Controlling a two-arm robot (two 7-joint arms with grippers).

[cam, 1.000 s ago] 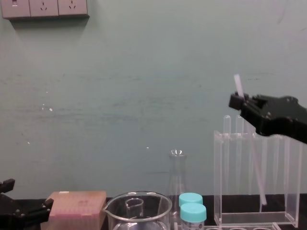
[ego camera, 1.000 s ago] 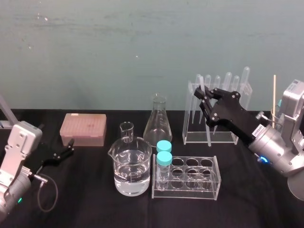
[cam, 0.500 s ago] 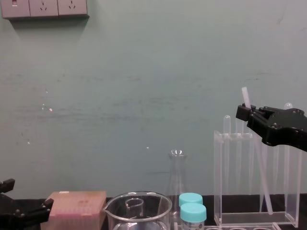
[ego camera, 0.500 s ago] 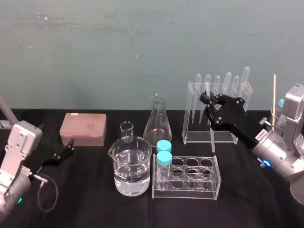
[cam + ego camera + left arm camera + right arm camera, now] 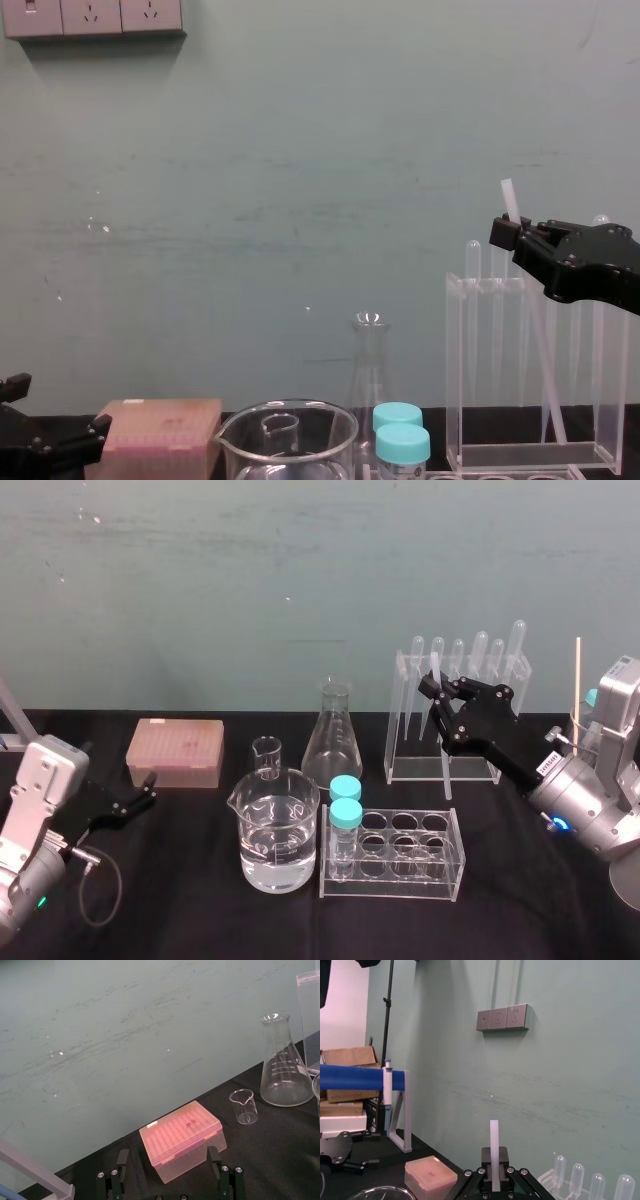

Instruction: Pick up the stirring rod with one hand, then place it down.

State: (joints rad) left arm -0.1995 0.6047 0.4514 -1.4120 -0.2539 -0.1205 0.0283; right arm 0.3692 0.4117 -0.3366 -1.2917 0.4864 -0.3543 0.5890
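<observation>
The right arm is reaching forward-left toward the clear rack (image 5: 400, 720), its right gripper (image 5: 432, 689) clamping the tilted stirring rod (image 5: 541, 345) near the top. The left gripper (image 5: 148, 787) is resting low, fingers spread.

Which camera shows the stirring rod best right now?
The chest view. It shows the stirring rod from the side along almost its whole length, tilted, its top above the right end effector that grips it, its lower part seen against the clear rack. The head view foreshortens it; the right wrist view shows its upper end.
</observation>
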